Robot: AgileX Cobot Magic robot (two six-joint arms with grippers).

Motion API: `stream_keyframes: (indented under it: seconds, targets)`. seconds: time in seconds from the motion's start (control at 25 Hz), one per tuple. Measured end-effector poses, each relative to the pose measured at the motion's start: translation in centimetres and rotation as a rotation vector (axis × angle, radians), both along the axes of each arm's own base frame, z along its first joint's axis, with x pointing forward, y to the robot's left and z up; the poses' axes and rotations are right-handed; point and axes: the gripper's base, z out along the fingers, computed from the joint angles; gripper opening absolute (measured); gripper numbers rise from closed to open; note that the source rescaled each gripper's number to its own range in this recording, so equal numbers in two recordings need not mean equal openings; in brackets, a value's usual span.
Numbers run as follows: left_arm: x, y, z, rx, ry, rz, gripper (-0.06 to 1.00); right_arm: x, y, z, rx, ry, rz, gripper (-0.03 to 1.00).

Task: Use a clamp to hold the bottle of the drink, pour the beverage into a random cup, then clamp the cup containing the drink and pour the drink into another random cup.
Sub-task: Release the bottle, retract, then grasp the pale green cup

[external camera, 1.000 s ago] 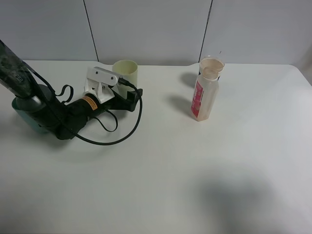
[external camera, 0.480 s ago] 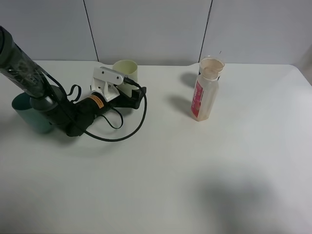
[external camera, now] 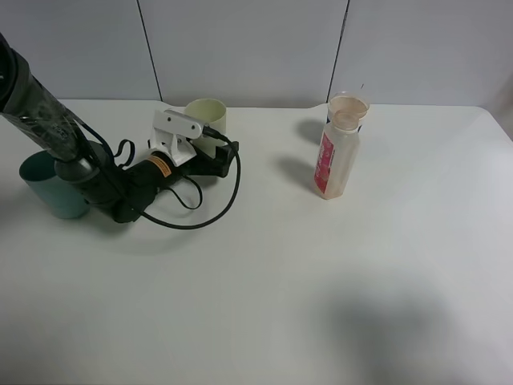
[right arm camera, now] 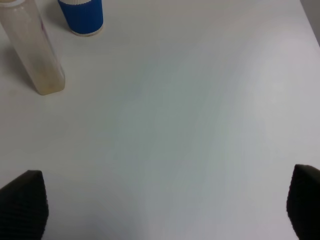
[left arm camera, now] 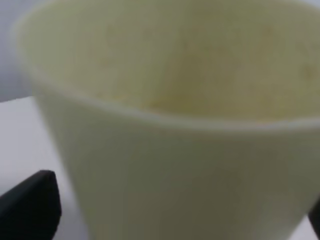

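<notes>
The pale yellow-green cup (external camera: 207, 117) stands upright at the back left of the table. My left gripper (external camera: 216, 152) lies low in front of it, open. In the left wrist view the cup (left arm camera: 175, 125) fills the frame between the two black fingertips (left arm camera: 30, 205), which stand apart from its wall. I cannot tell whether it holds liquid. The teal cup (external camera: 50, 186) stands at the far left behind my left arm. The bottle (external camera: 334, 159), red-pink labelled, stands upright right of centre with pale tan beverage (right arm camera: 37, 60) in it. My right gripper (right arm camera: 162, 205) hangs open over bare table.
A blue-and-white cup (right arm camera: 81, 16) stands just behind the bottle, its rim (external camera: 349, 103) showing above the bottle's mouth. A black cable (external camera: 210, 215) loops on the table beside the left arm. The white table (external camera: 321, 305) runs back to a grey wall.
The left arm has shifted a little right toward the yellow-green cup, uncovering the teal cup. Bottle and cups have not moved.
</notes>
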Motion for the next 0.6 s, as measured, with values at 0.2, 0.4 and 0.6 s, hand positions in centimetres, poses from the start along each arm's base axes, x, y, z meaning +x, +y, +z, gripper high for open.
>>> stream_keyframes:
  seconds: [0.2,0.4,0.6]
  targets:
    - [0.25,0.58,-0.09,-0.006,0.005,0.016,1.00,0.00,0.00,0.00,0.000,0.000,0.000,0.91]
    - [0.29,0.57,-0.06,-0.009,0.005,0.016,1.00,0.00,0.00,0.00,0.000,0.000,0.000,0.91]
    - [0.86,0.35,0.34,-0.028,-0.012,0.014,1.00,0.00,0.00,0.00,0.000,0.000,0.000,0.91]
